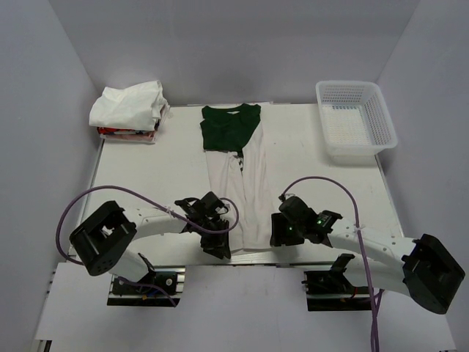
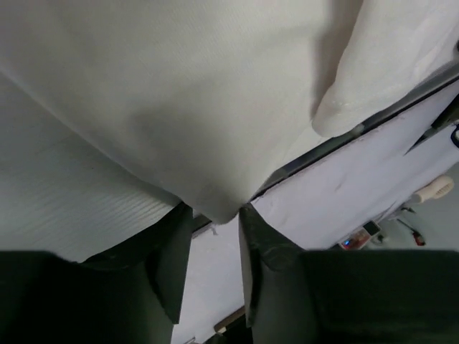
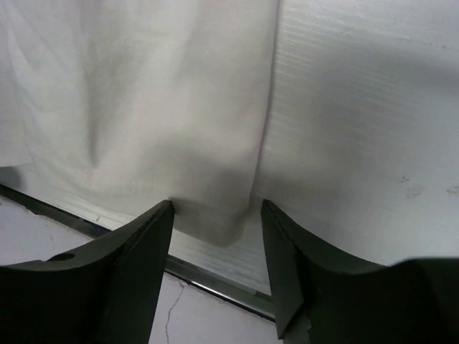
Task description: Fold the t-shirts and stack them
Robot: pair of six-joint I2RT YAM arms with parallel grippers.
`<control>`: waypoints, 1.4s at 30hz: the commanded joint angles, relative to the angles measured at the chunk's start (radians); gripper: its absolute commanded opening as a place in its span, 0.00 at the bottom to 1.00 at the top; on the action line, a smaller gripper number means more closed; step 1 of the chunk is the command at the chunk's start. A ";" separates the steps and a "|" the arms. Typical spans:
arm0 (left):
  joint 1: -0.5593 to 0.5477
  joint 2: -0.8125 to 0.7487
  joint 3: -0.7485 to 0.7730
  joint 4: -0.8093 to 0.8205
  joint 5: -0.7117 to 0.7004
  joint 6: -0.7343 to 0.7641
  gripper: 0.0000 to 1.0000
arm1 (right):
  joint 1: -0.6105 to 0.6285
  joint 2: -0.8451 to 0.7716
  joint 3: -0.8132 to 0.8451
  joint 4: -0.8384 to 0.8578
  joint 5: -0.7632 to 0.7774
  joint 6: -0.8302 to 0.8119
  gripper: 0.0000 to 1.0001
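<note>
The off-white t-shirt [image 1: 236, 202] lies lengthwise mid-frame, hem at the bottom. My left gripper [image 2: 215, 213] is narrowed around one hem corner, though I cannot tell if it grips. The right gripper [image 3: 216, 208] straddles the other corner, wide. I'd pinch both corners deep and evenly before lifting.

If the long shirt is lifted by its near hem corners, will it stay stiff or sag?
Probably sag: the shirt lies limp, with soft folds along its hem. Likely light, since the cloth looks thin.
</note>
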 commanded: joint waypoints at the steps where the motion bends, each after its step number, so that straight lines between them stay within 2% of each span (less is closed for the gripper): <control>1: -0.005 0.018 -0.029 0.045 -0.071 -0.004 0.42 | -0.016 0.036 -0.026 0.026 -0.036 0.004 0.57; 2: -0.005 0.018 -0.029 0.034 -0.071 -0.013 0.35 | -0.019 0.043 -0.023 0.025 -0.038 0.003 0.50; 3: -0.005 0.018 -0.029 0.034 -0.097 -0.024 0.21 | -0.025 0.072 -0.020 0.022 -0.038 0.009 0.41; 4: -0.005 0.018 -0.029 0.034 -0.106 -0.024 0.10 | -0.028 0.079 -0.020 0.018 -0.036 0.012 0.27; 5: -0.005 0.018 -0.040 0.025 -0.115 -0.035 0.00 | -0.036 0.085 -0.020 0.021 -0.036 0.012 0.18; 6: -0.005 0.009 -0.040 0.025 -0.124 -0.035 0.00 | -0.036 0.094 -0.020 0.017 -0.036 0.010 0.04; 7: -0.005 0.000 -0.040 0.014 -0.124 -0.045 0.00 | -0.040 0.094 -0.019 0.006 -0.038 0.009 0.00; 12: -0.005 -0.098 -0.098 -0.021 -0.124 -0.101 0.00 | -0.045 0.045 -0.002 -0.095 -0.036 0.000 0.00; 15: -0.025 -0.201 -0.108 -0.068 -0.115 -0.130 0.00 | -0.039 -0.035 -0.007 -0.135 -0.144 0.004 0.00; 17: -0.025 -0.251 -0.063 -0.091 -0.105 -0.130 0.00 | -0.037 -0.084 0.001 -0.133 -0.214 0.000 0.00; 20: -0.025 -0.262 -0.003 -0.070 -0.129 -0.106 0.00 | -0.039 -0.082 0.061 -0.136 -0.180 -0.031 0.00; 24: -0.007 -0.207 0.067 -0.047 -0.129 -0.082 0.00 | -0.040 -0.007 0.144 -0.121 -0.099 -0.056 0.00; 25: -0.007 -0.195 0.081 -0.067 -0.179 -0.082 0.00 | -0.043 0.032 0.197 -0.121 -0.014 -0.057 0.00; 27: 0.002 -0.184 0.145 -0.100 -0.267 -0.082 0.00 | -0.048 0.071 0.245 -0.132 0.040 -0.074 0.00; 28: 0.012 -0.184 0.168 -0.140 -0.339 -0.082 0.00 | -0.051 0.086 0.324 -0.144 0.101 -0.079 0.00; 29: 0.012 -0.149 0.193 -0.169 -0.377 -0.082 0.00 | -0.053 0.156 0.348 -0.152 0.145 -0.102 0.00; 33: 0.054 -0.048 0.364 -0.363 -0.589 -0.133 0.00 | -0.094 0.315 0.527 -0.207 0.266 -0.106 0.00; 36: 0.104 -0.037 0.401 -0.288 -0.598 -0.122 0.00 | -0.123 0.391 0.608 -0.180 0.269 -0.100 0.00; 40: 0.174 0.024 0.519 -0.277 -0.710 -0.095 0.00 | -0.160 0.467 0.706 -0.143 0.321 -0.074 0.00; 42: 0.212 0.058 0.566 -0.244 -0.723 -0.063 0.00 | -0.174 0.508 0.748 -0.117 0.352 -0.074 0.00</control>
